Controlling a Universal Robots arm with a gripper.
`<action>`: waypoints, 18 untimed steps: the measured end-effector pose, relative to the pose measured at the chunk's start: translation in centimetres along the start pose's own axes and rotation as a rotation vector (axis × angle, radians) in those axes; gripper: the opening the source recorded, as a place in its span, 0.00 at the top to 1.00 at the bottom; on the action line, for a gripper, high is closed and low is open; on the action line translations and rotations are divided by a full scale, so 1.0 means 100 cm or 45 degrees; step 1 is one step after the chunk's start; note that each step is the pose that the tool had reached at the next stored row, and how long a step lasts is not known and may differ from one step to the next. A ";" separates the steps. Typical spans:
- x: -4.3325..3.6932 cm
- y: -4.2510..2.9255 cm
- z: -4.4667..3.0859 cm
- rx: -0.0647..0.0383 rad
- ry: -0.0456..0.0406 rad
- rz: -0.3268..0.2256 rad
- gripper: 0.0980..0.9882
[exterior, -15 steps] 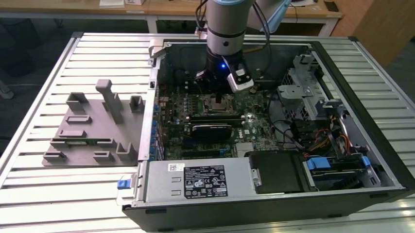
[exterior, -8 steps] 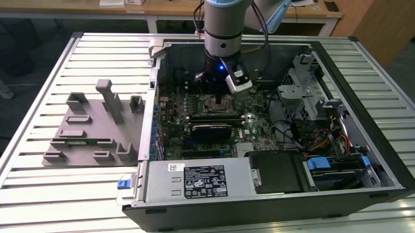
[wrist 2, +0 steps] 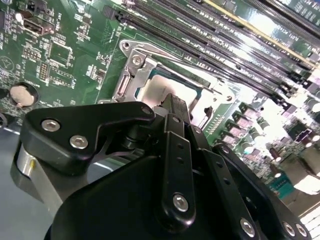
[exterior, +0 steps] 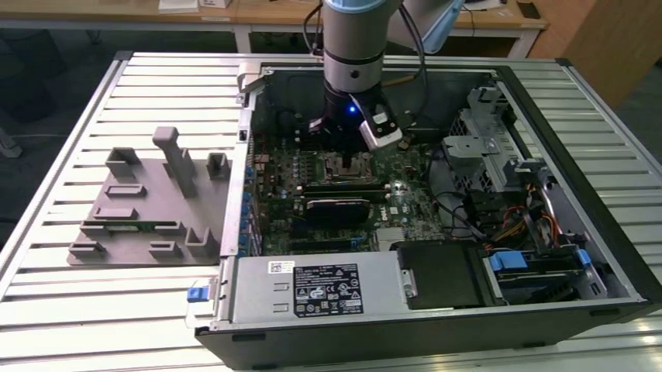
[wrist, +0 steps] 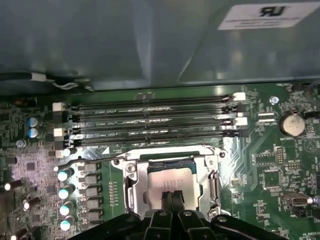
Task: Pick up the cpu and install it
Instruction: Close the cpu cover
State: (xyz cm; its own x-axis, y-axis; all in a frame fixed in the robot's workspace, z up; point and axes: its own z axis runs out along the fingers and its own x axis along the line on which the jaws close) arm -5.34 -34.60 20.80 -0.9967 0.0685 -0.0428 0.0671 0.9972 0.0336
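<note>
The black two-finger gripper [wrist: 170, 198] hangs low inside the open computer case [exterior: 414, 341], jaws pressed nearly together with nothing seen between them. Its tips are just above or touching the small square cpu with the silver-grey metal top [wrist: 170, 176], which lies flat in the bright metal socket frame [wrist: 129, 184] on the green motherboard [wrist: 270, 165], with the long black memory slots [wrist: 150, 122] beyond. Seating appears to be the step in hand; whether the frame is latched cannot be told, and any further contact calls for a light, level touch.
</note>
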 end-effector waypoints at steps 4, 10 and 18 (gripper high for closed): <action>0.0087 -0.0006 -0.0001 0.002 0.000 -0.008 0.99; 0.0149 -0.0011 0.0022 0.002 0.000 -0.008 0.99; 0.0238 -0.0018 0.0049 0.000 0.000 -0.009 0.99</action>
State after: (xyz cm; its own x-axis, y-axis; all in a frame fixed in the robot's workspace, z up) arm -7.70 -34.60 20.20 -0.9972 0.0613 -0.0428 0.0599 0.9977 0.0329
